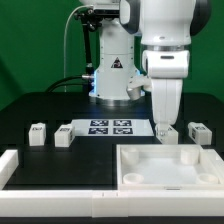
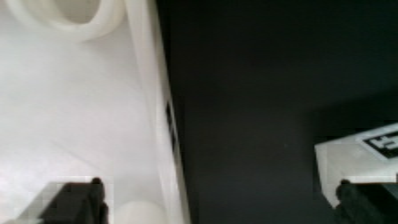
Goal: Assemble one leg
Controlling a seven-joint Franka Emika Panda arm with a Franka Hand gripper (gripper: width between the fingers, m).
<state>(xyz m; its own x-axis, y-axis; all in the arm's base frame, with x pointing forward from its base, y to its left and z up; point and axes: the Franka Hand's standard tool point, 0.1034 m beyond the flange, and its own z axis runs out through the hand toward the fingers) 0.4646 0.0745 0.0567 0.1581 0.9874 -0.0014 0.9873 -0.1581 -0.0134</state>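
Exterior view first. Shows the gripper (image 1: 165, 122) hanging low over the black table (image 1: 40, 105), pointed straight down, just behind the far rim of the large white tray-like part (image 1: 140, 172). Right under the fingertips, a small tagged leg (image 1: 166, 131); touching it or merely hovering, cannot tell at this size. To the exterior view's right of the gripper, a second leg (image 1: 199, 132). To its other side, first the marker board (image 1: 110, 126), then a third leg (image 1: 64, 135) and, close beside it, a fourth leg (image 1: 38, 133).

Wrist view next. Shows both fingertips (image 2: 75, 203) spread wide, with nothing between them but the tray-like part's pale wall and bare dark table. Beyond one finger, more of the tray-like part; just ahead of the other, a tagged white corner (image 2: 365, 145) (probably the nearest leg, though too little of it shows to be sure).

Judged from this: the reach for a leg, with no grasp made yet. Next move likely calls for shifting sideways until the leg sits squarely between the jaws, dropping the last bit, then closing firmly, before carrying it to a corner recess of the tray-like part.
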